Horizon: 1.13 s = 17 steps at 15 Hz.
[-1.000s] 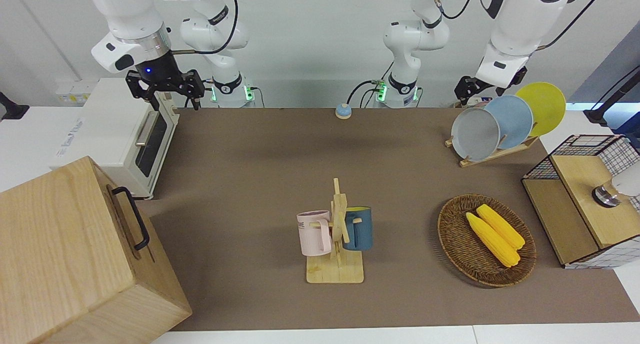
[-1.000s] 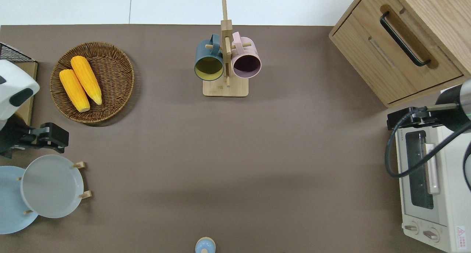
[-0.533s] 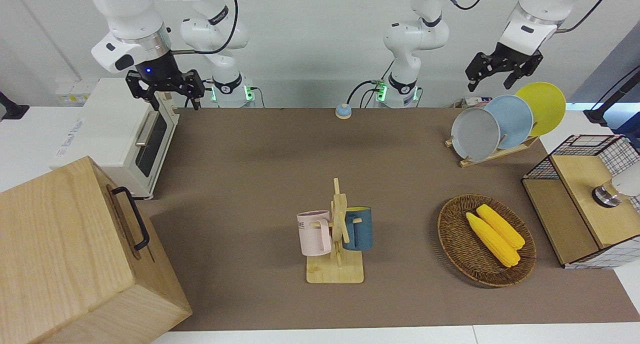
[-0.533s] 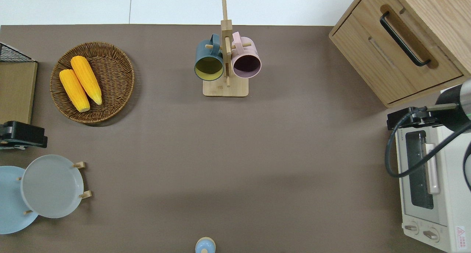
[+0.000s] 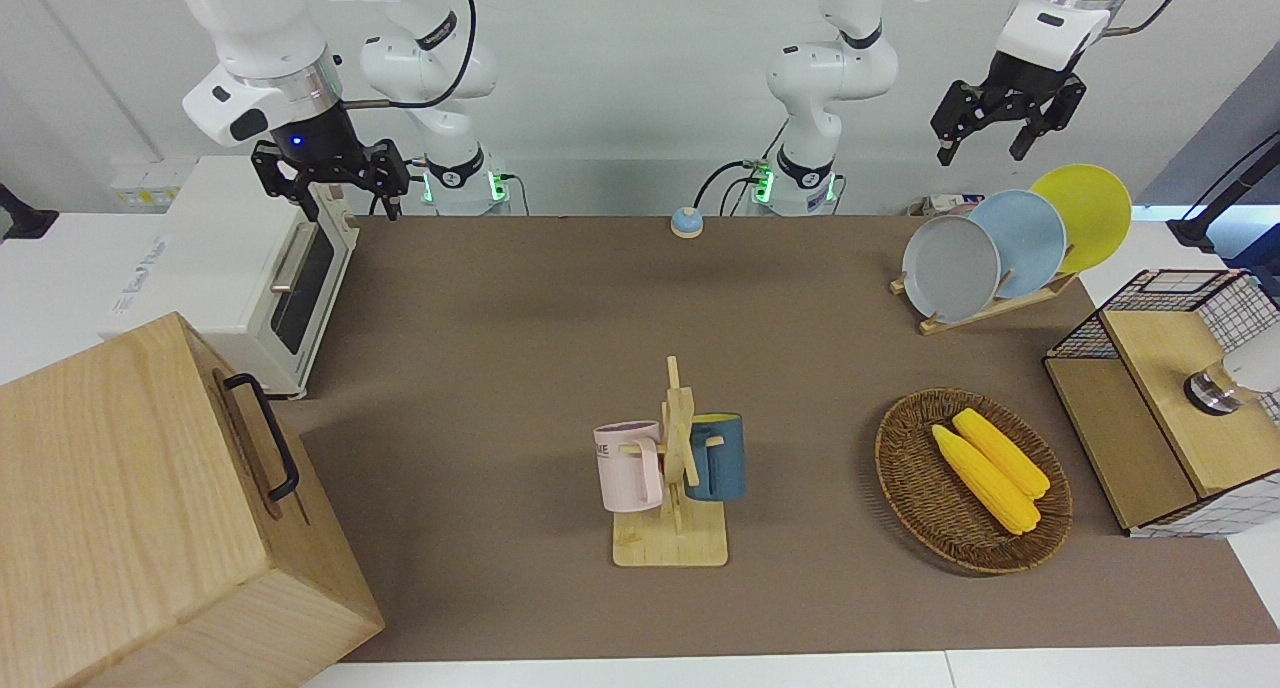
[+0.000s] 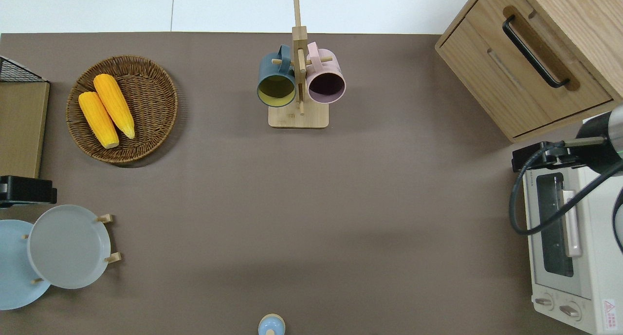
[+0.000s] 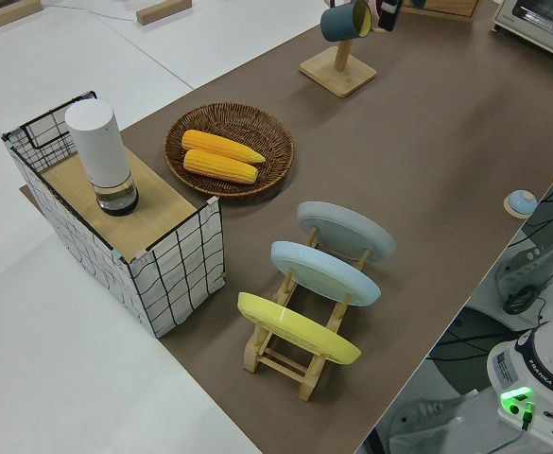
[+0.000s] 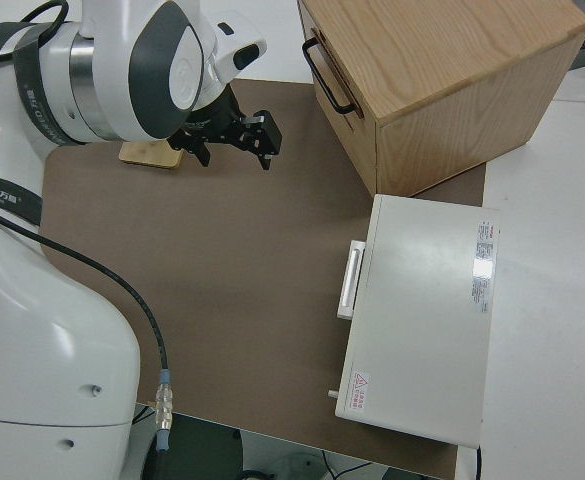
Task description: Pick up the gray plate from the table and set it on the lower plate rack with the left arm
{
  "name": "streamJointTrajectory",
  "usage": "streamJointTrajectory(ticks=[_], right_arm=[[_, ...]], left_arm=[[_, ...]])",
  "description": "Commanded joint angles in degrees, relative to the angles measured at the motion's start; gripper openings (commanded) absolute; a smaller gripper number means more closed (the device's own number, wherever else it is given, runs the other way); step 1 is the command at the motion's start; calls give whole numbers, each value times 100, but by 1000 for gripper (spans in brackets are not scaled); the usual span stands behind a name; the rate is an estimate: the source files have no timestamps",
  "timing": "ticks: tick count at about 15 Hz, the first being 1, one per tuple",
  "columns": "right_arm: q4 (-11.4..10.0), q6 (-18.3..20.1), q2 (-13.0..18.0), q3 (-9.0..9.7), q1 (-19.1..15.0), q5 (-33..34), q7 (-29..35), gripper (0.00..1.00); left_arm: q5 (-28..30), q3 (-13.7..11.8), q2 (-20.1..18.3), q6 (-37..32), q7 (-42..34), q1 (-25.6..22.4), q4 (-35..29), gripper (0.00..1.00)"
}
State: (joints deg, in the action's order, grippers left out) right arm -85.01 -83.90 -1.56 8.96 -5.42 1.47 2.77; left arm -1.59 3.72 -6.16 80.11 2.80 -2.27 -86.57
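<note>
Plates are lined up on the small light-wood plate rack (image 7: 295,355) at the left arm's end of the brown desk (image 6: 311,203). The round pale gray plate (image 5: 951,268) is already standing tilted in the end slot of that rack, farthest from the robots. Just beside it stand the round light blue plate (image 5: 1030,236) and then the round yellow plate (image 5: 1090,208), each nearer to the robots.

The left arm's black two-finger gripper (image 5: 1002,128) is up in the air, well apart from the plates. In the overhead view only its edge is seen, at the rim of the picture beside the rack. Its jaws are spread apart and nothing is held in them.

The placing step looks done, since the gray plate is propped in the rack by itself. It is judged that only the pulling back is left. The next move calls for the arm to be taken to a resting spot, kept high so the plates are not bumped.

The right arm's black gripper with the blue light (image 5: 328,173) is parked, with its jaws spread and nothing in them.
</note>
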Motion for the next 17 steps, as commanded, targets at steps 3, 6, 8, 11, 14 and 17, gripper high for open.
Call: streamJointTrajectory(ticks=[3, 6, 8, 11, 14, 17], right_arm=[[37, 14, -2, -34, 41, -15, 22, 983], [37, 5, -2, -34, 41, -15, 22, 983], [37, 5, -2, -34, 41, -15, 22, 983], [37, 14, -2, -34, 41, -15, 22, 983], [37, 5, -2, -34, 41, -15, 22, 983], [37, 5, -2, -34, 41, -15, 22, 983]], left_arm=[[-122, -668, 88, 443, -87, 980, -229, 1000], [-104, -838, 211, 680, -287, 1194, -299, 1000], [-104, -846, 281, 690, -385, 1168, -291, 1000], [-95, -855, 317, 812, -491, 1141, -264, 1000], [-69, -855, 326, 778, -491, 1150, -273, 1000], [-51, -855, 300, 751, -500, 1141, -282, 1000]])
